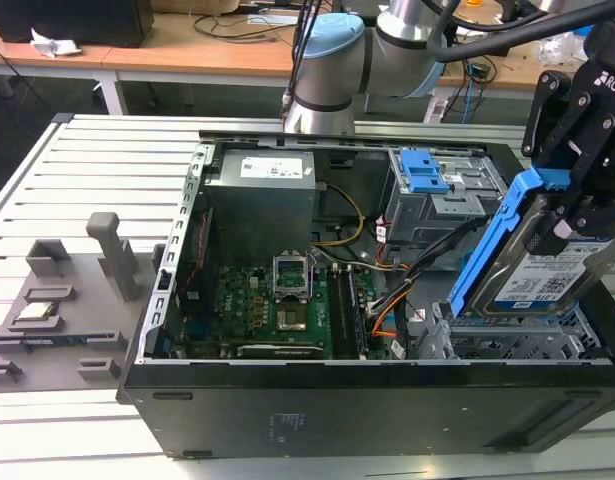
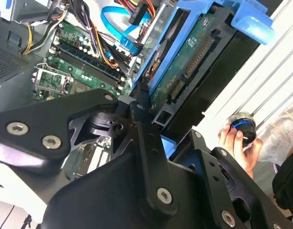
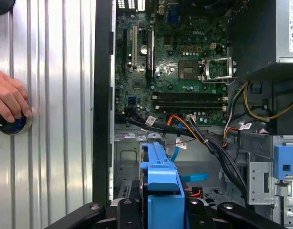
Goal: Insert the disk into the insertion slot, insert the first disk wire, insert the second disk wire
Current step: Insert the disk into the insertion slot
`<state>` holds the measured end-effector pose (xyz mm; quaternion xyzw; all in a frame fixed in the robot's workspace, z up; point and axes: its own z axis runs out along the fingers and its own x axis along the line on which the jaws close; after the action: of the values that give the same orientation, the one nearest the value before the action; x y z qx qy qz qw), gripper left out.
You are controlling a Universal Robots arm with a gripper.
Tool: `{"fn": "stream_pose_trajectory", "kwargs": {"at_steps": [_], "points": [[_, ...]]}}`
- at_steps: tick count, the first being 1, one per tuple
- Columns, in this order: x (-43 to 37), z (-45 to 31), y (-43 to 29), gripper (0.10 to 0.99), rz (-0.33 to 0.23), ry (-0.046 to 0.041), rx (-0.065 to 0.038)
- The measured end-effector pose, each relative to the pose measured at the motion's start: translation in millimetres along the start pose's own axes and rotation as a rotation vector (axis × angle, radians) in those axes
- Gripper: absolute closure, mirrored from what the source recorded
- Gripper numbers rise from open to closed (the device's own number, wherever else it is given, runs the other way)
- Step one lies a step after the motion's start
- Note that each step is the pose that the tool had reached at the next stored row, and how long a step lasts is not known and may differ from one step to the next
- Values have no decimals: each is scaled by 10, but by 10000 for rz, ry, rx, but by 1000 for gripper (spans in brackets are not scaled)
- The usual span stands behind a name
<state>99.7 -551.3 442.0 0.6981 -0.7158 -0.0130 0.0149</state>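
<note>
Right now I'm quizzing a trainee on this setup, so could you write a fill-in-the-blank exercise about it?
1. The gripper is shut on the drive, which sits in a ____ plastic carrier.
2. The drive hangs tilted over the open computer case, toward the exterior view's ____ side.
3. The circuit board inside the case is ____.
4. In the first wrist view a person's ____ rests on a round knob on the ribbed table.
Missing words: blue; right; green; hand.

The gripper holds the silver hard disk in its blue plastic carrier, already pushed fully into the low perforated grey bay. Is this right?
No. The gripper holds the silver hard disk, but the exterior view shows it tilted above the low perforated grey bay, not pushed in.
</note>
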Motion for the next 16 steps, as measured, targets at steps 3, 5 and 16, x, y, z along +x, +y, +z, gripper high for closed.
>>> {"fn": "stream_pose_trajectory", "kwargs": {"at_steps": [3,5,16], "points": [[-2,32,3,722,10,0,0],[-2,55,3,722,12,-1,0],[-2,232,-2,722,12,1,0]]}}
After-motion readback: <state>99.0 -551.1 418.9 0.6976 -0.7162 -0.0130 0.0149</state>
